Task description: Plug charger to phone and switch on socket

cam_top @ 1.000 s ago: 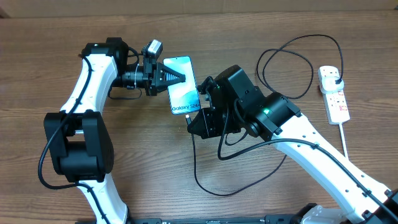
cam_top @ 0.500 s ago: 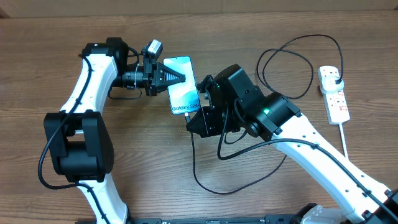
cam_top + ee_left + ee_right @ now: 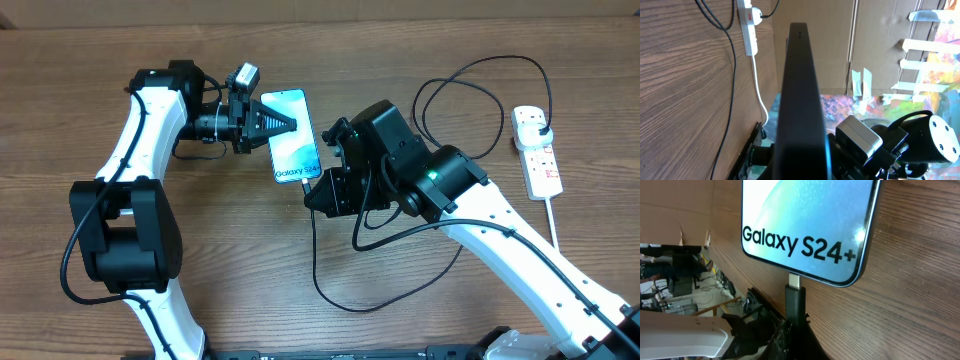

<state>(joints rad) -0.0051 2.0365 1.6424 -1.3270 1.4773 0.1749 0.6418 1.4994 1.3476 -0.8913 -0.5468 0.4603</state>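
All task items are on or above the table. The right arm has shifted a little to the right and far over the last second, carrying the right gripper with it; the left arm and the phone have not moved. The socket lies at the far right edge, well apart from both arms, with the charger's plug already in its far end and its switches untouched. The phone is held in the air centre-left, screen up. The left gripper is closed on the phone's left edge, steadying it. The charger loops across the near table. The right gripper's fingers are clamped on the connector, which meets the phone's near edge at the port, a short metal section still exposed. Assessment: insertion appears under way but not fully seated; the small shift suggests alignment correction. Switching remains outstanding.
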